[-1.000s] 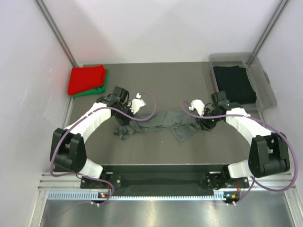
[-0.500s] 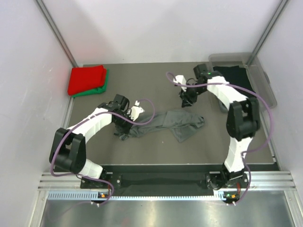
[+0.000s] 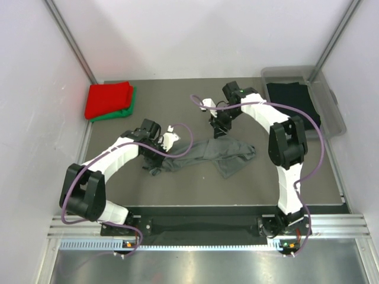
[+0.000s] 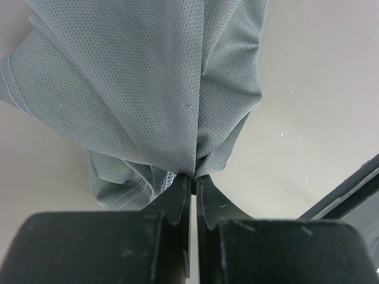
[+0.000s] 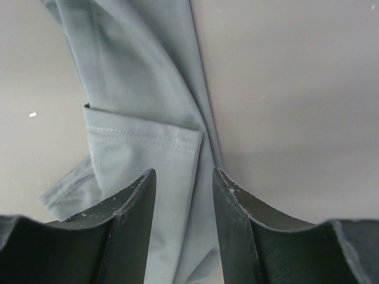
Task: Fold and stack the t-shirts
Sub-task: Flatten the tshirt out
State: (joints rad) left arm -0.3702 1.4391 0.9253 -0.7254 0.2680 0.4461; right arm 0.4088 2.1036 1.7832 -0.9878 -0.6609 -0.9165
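Observation:
A dark grey t-shirt [image 3: 204,152] lies bunched in a long strip across the middle of the mat. My left gripper [image 3: 156,156] is shut on its left end; in the left wrist view the jaws [image 4: 193,177] pinch a gathered fold of the mesh cloth [image 4: 148,89]. My right gripper [image 3: 218,132] hovers open over the far edge of the strip, right of its middle. In the right wrist view a hemmed sleeve [image 5: 139,139] lies below the open gripper [image 5: 183,177], untouched. A folded red t-shirt [image 3: 108,98] rests on a green one [image 3: 128,110] at the far left. A black t-shirt [image 3: 292,104] lies in the tub.
A clear plastic tub [image 3: 333,112] stands at the far right corner of the mat. Metal frame posts rise at both far corners, with white walls around. The left arm's purple cable [image 3: 190,133] loops above the grey shirt.
My right gripper has left the shirt's right end and swung to the far side and leftward. The shirt's right end now lies slack. My left gripper has hardly moved.

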